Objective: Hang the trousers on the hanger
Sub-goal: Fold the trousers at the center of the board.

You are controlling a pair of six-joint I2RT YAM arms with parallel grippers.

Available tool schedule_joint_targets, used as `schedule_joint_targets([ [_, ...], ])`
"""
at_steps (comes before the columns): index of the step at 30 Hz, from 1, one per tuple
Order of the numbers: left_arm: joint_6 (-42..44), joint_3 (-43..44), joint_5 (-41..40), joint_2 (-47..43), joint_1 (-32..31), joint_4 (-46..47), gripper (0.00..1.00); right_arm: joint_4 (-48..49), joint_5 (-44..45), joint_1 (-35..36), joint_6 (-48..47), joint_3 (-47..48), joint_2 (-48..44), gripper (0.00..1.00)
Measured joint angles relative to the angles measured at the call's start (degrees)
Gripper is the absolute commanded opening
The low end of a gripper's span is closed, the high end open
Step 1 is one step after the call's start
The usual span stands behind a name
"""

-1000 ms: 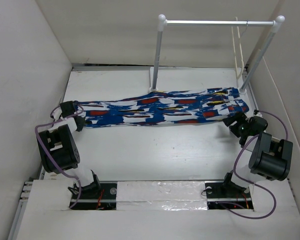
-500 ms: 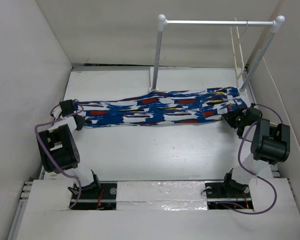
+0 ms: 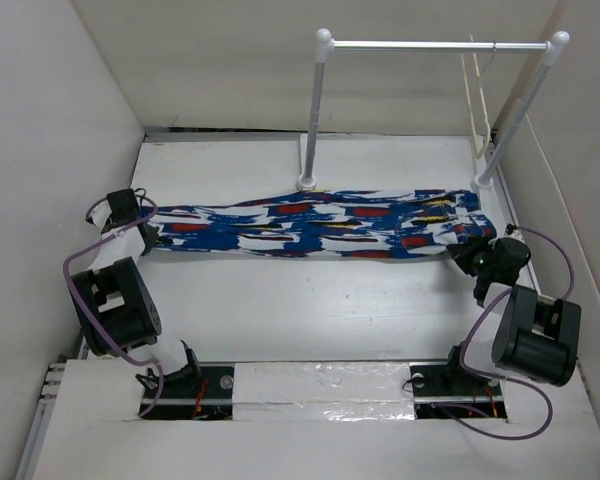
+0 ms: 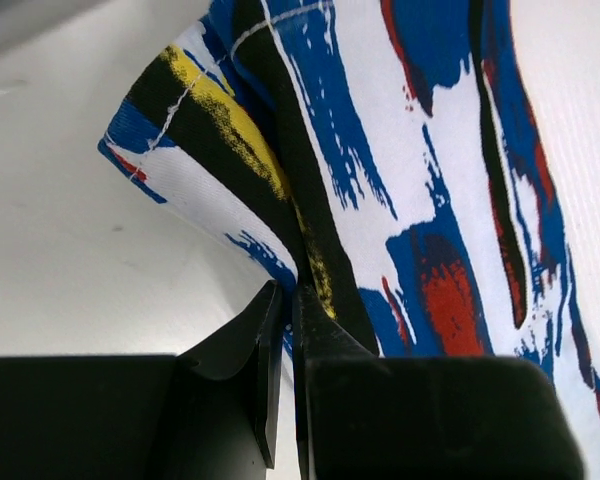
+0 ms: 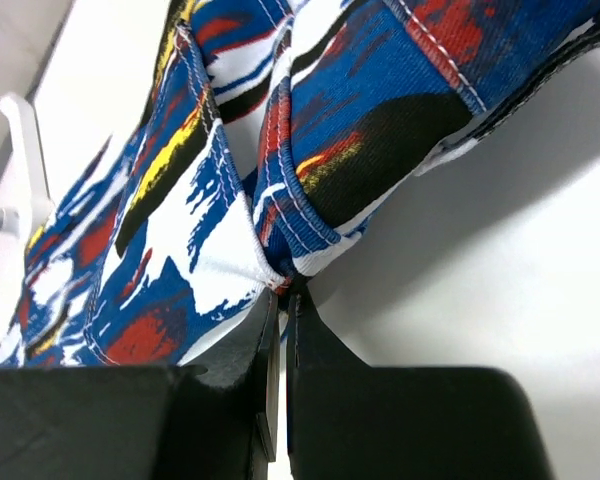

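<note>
The left end got tugged outward over the last second, so the trousers [image 3: 320,228] now look straighter and narrower across the table [image 3: 310,310], just near of the rail's [image 3: 430,45] feet. From above, my left claw [image 3: 148,238] has the leg end at the left and my right claw [image 3: 467,252] what looks like the waist end at the right. The hanger [image 3: 473,100] hangs on the rail, far right, well apart from the cloth. Left wrist cam: left claw [image 4: 285,300] squeezed right down on a hem fold of the trousers [image 4: 430,200]. Right wrist cam: right claw [image 5: 282,295] clamped on a stitched edge of the trousers [image 5: 310,150]. My guess is it's taut enough to lift, but nothing's on the hanger yet.
</note>
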Motion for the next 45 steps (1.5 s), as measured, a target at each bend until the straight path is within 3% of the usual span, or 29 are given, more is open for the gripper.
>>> schedule_joint_targets([
  [5, 2.1, -0.2, -1.1, -5.2, 1.8, -4.6, 0.00, -7.1, -4.8, -4.6, -3.8, -5.0, -8.7, 0.00],
  [10, 3.3, -3.0, -1.9, -12.0, 1.8, -7.6, 0.00, -17.8, -7.0, -9.4, -8.0, -6.3, -24.1, 0.00],
  [11, 3.3, -4.1, -2.3, -13.5, 1.8, -7.9, 0.00, -19.6, -7.0, -9.7, -8.6, -6.3, -27.1, 0.04],
  [12, 3.3, -5.1, -2.7, -14.7, 1.8, -8.5, 0.00, -21.4, -6.9, -9.8, -9.2, -6.4, -30.0, 0.13],
  [13, 3.3, -5.8, -3.2, -15.8, 1.9, -9.4, 0.07, -22.8, -6.8, -9.9, -9.6, -6.6, -32.6, 0.24],
  [14, 3.3, -6.3, -3.8, -16.9, 1.9, -10.3, 0.27, -23.9, -6.7, -9.9, -10.1, -7.0, -34.6, 0.52],
  [15, 3.3, -6.4, -3.9, -17.2, 1.9, -10.5, 0.33, -25.4, -6.2, -10.1, -10.4, -7.2, -36.2, 0.66],
  [17, 3.7, -6.6, -5.3, -19.1, 2.2, -10.9, 0.39, -27.3, -5.1, -11.0, -11.9, -7.2, -37.6, 0.87],
  [19, 3.8, -6.6, -5.4, -20.9, 2.5, -10.7, 0.39, -29.2, -3.8, -12.9, -13.4, -6.8, -37.0, 0.92],
  [22, 3.8, -6.6, -3.7, -23.1, 2.7, -9.9, 0.38, -31.2, -3.3, -16.7, -15.5, -5.2, -32.9, 0.92],
  [27, 3.8, -6.6, -0.8, -26.3, -3.2, -7.4, 0.03, -30.1, -6.2, -26.6, -17.0, -4.1, -22.6, 0.92],
  [33, 2.6, -6.6, 0.7, -30.4, -24.0, -0.8, 0.00, -20.0, -11.8, -28.9, -13.8, -3.5, -12.5, 0.90],
  [40, -0.4, -6.6, -5.4, -26.4, -50.0, 5.6, 0.00, -9.0, -11.6, -22.9, -8.1, -2.5, -4.2, 0.80],
  [41, -0.7, -6.6, -6.9, -25.3, -53.5, 6.4, 0.00, -7.7, -11.5, -22.1, -7.3, -2.3, -3.1, 0.69],
  [43, -1.0, -6.7, -9.7, -23.1, -59.6, 8.2, 0.00, -6.5, -10.4, -20.5, -6.0, -1.9, -1.6, 0.57],
  [44, -1.2, -6.9, -11.1, -22.0, -62.4, 8.8, 0.00, -6.6, -9.4, -19.9, -5.4, -1.9, -1.3, 0.32],
  [45, -1.3, -7.0, -12.2, -21.0, -64.4, 9.3, 0.00, -6.6, -8.6, -19.4, -5.2, -1.9, -1.2, 0.19],
])
